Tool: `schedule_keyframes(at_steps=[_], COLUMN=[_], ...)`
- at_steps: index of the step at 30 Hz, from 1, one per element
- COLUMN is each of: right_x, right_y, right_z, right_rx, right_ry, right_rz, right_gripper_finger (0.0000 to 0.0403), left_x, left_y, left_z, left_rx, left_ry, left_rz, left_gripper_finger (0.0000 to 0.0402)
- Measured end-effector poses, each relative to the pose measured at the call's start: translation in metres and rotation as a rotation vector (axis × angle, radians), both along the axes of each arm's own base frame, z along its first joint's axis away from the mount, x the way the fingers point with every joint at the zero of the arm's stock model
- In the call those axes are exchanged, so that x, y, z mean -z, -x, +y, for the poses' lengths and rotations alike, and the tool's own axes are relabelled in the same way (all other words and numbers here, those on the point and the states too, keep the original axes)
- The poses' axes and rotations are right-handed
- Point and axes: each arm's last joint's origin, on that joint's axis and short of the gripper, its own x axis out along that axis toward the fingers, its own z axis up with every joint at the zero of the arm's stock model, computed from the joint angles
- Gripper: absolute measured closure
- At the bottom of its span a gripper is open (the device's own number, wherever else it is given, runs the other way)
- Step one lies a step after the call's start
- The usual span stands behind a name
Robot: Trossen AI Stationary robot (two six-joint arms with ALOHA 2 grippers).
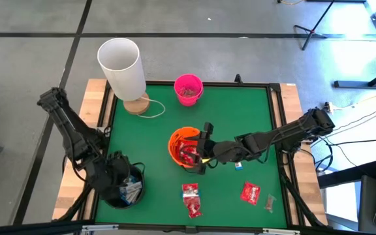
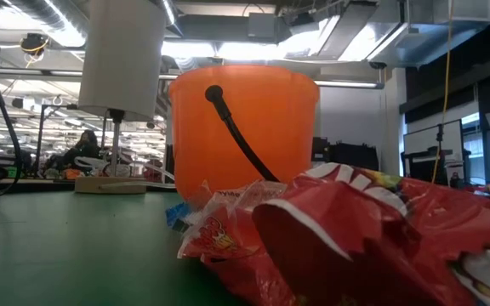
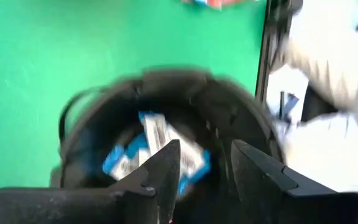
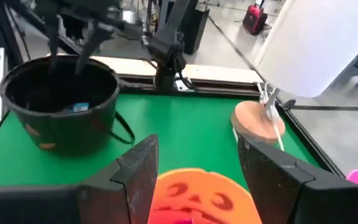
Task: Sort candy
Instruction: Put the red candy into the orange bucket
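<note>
My left gripper (image 3: pixel 204 165) hangs open over the black bucket (image 1: pixel 124 189) at the table's near left, pointing steeply down. Nothing is between its fingers. White-and-blue candy bars (image 3: pixel 157 140) lie inside that bucket. My right gripper (image 4: pixel 197 162) stands open just above the orange bucket (image 1: pixel 183 145) in the middle of the table, with nothing between its fingers. Red candy packets (image 1: pixel 188 155) show inside the orange bucket. More red packets (image 1: pixel 191 199) (image 1: pixel 250 192) lie flat on the green mat near the front edge. They fill the foreground of the low view (image 2: pixel 356 238).
A pink bucket (image 1: pixel 188 89) stands at the far edge. Left of it stands a white lamp (image 1: pixel 119 65) on a round wooden base, with its cord on the mat. A white-and-blue candy bar lies right of the orange bucket. A black rim (image 1: pixel 276 130) borders the mat.
</note>
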Motion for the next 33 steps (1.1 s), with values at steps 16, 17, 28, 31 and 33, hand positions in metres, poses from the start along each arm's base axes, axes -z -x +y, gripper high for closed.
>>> schedule_keyframes(at_steps=[16,17,28,31,33], right_x=[0.02,0.023,0.067,0.082,0.091], right_y=[0.073,0.077,0.147,0.162,0.17], right_z=[0.022,0.025,0.071,0.082,0.086], right_rx=[0.026,0.03,0.199,0.235,0.278], right_ry=[-0.237,-0.25,-0.434,-0.477,-0.519], right_rz=[0.519,0.557,0.884,0.91,0.926], right_gripper_finger=[0.0187,0.0187,0.0187,0.0187,0.0187], left_x=[-0.021,-0.024,-0.046,-0.037,-0.026], left_y=[-0.028,-0.032,-0.057,-0.066,-0.072], left_z=[0.026,0.027,0.031,0.036,0.04], left_rx=[0.113,0.124,0.295,0.28,0.297], left_ry=[-0.373,-0.368,-0.352,-0.351,-0.296], left_rz=[-0.394,-0.426,-0.696,-0.752,-0.798], left_gripper_finger=[0.0267,0.0266,0.0266,0.0266,0.0266])
